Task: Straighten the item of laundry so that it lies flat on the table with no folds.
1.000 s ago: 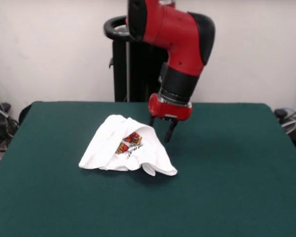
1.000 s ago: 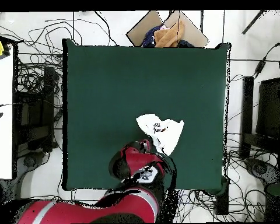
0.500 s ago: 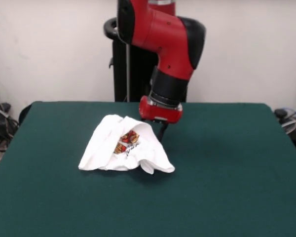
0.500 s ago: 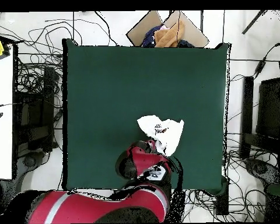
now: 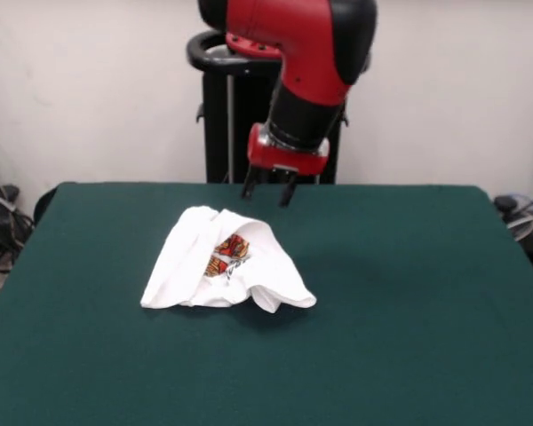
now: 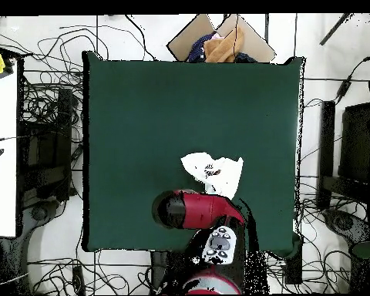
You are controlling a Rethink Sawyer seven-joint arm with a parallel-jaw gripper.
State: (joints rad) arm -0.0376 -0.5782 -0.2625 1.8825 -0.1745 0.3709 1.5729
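Observation:
The item of laundry (image 5: 226,262) is a small white T-shirt lying crumpled in a folded heap left of the table's middle, with a red and orange print and black letters showing on top. In the overhead view the item of laundry (image 6: 211,173) lies just beyond the red arm (image 6: 200,210). The table (image 5: 409,293) has a dark green top that spreads far past the shirt on all sides, as the table (image 6: 157,108) also shows from overhead. My gripper (image 5: 267,192) hangs open above the table, behind the shirt and clear of it, with nothing between its two dark fingers.
A cardboard box (image 6: 219,42) holding orange and blue cloth sits off the table's edge at the overhead view's top. Cables (image 6: 42,116) cover the floor around the table. A white bench (image 6: 1,139) stands at the left. Green felt lies bare to the right of the shirt.
My gripper has risen from beside the shirt's far edge and drawn back behind it. The arm has swung upward. The shirt stays crumpled in the same spot.

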